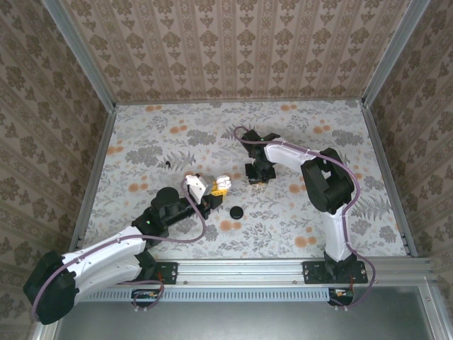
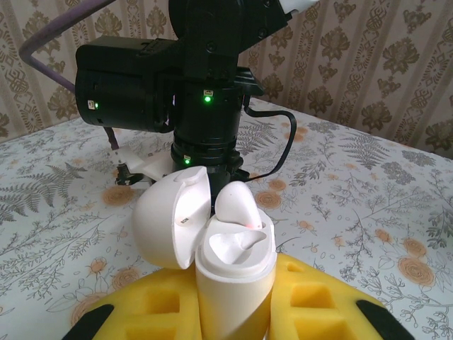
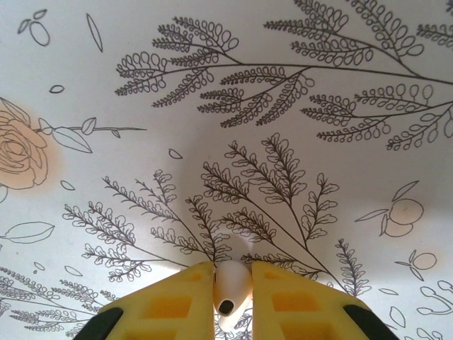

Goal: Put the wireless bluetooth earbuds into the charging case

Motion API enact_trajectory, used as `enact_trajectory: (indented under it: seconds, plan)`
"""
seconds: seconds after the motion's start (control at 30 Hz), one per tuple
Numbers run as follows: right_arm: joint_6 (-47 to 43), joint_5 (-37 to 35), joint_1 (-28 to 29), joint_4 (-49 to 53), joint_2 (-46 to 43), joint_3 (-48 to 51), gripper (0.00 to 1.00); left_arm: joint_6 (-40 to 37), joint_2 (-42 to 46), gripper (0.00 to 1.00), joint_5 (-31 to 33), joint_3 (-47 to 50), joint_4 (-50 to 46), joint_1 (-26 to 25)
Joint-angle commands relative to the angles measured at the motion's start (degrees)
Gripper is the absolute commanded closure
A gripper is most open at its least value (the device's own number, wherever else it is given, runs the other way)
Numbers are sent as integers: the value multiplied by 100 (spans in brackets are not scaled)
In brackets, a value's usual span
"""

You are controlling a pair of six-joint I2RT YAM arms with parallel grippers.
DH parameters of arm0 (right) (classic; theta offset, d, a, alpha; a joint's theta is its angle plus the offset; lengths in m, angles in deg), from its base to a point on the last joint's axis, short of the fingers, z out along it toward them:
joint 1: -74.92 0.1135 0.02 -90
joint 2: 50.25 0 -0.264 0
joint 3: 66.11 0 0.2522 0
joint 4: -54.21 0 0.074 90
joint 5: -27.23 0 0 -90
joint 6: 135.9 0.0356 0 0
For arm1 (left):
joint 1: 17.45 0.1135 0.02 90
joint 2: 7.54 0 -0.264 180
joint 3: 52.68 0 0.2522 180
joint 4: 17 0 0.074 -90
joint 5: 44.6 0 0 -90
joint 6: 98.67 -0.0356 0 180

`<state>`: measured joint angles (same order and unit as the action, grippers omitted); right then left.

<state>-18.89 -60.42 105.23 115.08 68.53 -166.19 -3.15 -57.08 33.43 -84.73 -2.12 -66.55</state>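
The charging case [image 2: 233, 290] is a white box held upright between the yellow fingers of my left gripper [image 2: 233, 312], which is shut on it. Its lid [image 2: 170, 219] hangs open to the left. One white earbud [image 2: 237, 205] sits in the far socket, and the near socket [image 2: 233, 249] is bare. From above, the case [image 1: 221, 183] is at the table's middle, at the tip of my left gripper [image 1: 216, 188]. My right gripper [image 1: 257, 177] points down at the cloth, just right of the case. In the right wrist view that gripper [image 3: 232, 269] is shut on the other earbud [image 3: 231, 287], close over the cloth.
A black round disc [image 1: 236, 212] lies on the floral cloth just in front of the case. A small dark speck [image 1: 168, 164] lies to the left. The right arm's black wrist [image 2: 198, 106] stands right behind the case. Metal rails and patterned walls bound the table.
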Motion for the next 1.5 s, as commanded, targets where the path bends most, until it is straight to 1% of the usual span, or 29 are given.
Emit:
enact_trajectory:
  seconds: [0.0,0.2,0.4,0.53,0.63,0.7,0.73,0.87,1.03,1.17,1.47]
  plan:
    - [-106,-341,46,205,-385,-44,85,-90,-42,100,-100,-8,51,-38]
    - [-128,-707,84,119,-1267,197,87,-50,-270,100,-227,-90,258,-42]
    - [-154,-1492,346,127,-2301,316,87,5,-736,100,-191,-387,623,-74]
    - [-210,-1953,618,-63,-3079,440,88,20,-1194,100,-97,-760,750,-141]
    - [-365,-2370,955,-378,-3627,604,89,103,-1570,100,-54,-942,1098,-206]
    - [-415,-2492,1123,-587,-3861,729,89,183,-1796,100,-56,-1053,1310,-240]
    - [-409,-2508,1195,-688,-4158,794,90,220,-1903,100,-45,-1121,1393,-265]
    - [-315,-2416,1439,-1259,-4676,1157,91,479,-2227,100,11,-1289,1720,-306]
    - [-241,-2080,1720,-2098,-5063,1711,92,805,-2376,100,164,-1338,2096,-308]
    - [-174,-1778,1753,-2466,-5141,1931,92,907,-2385,100,177,-1406,2125,-302]
    - [-29,-1542,1813,-2654,-4937,1962,92,916,-2350,100,181,-1393,2071,-321]
